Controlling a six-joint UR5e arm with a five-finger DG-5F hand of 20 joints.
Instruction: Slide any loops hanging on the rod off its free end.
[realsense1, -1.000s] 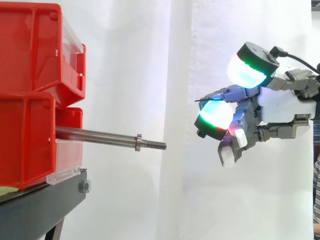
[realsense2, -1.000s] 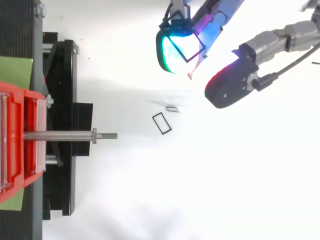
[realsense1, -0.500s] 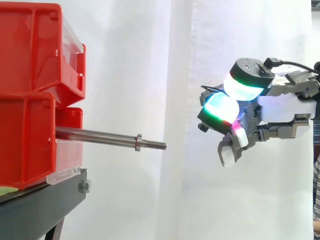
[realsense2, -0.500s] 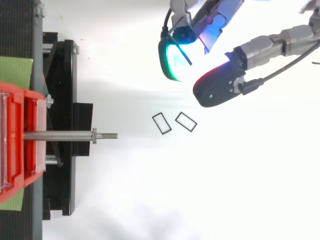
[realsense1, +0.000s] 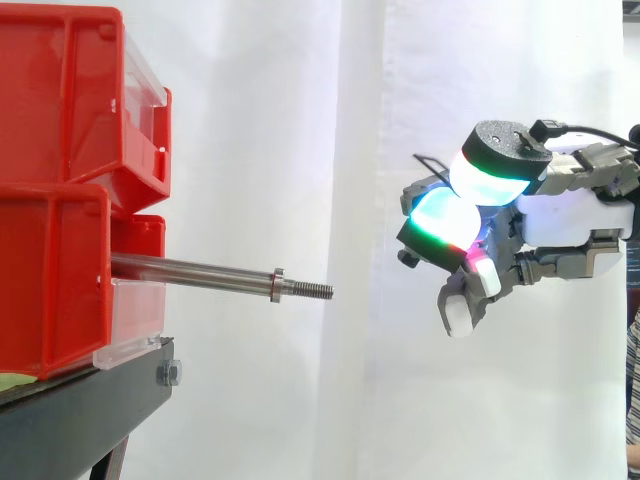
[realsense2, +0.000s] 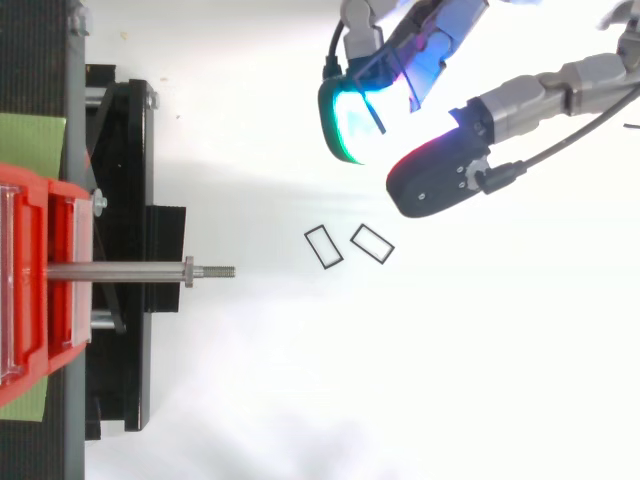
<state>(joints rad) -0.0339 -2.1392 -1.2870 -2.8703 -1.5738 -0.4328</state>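
The steel rod sticks out rightward from the lower red bin and carries no loop; a nut sits near its threaded free end. Two thin black rectangular loops lie flat on the white floor just past the rod's tip. My hand hangs to the right of the free end and a little higher. Its glowing pads are pressed together on a thin black loop, which juts out up and to the left. From above, that loop's wire crosses the cyan pad.
Two red bins are stacked on a black stand at the left. The stand's black base and a green strip lie below the rod. White curtain behind and white floor to the right.
One loop fell from my hand and now lies on the floor beside the first. The pads closed together and the hand stayed in place.
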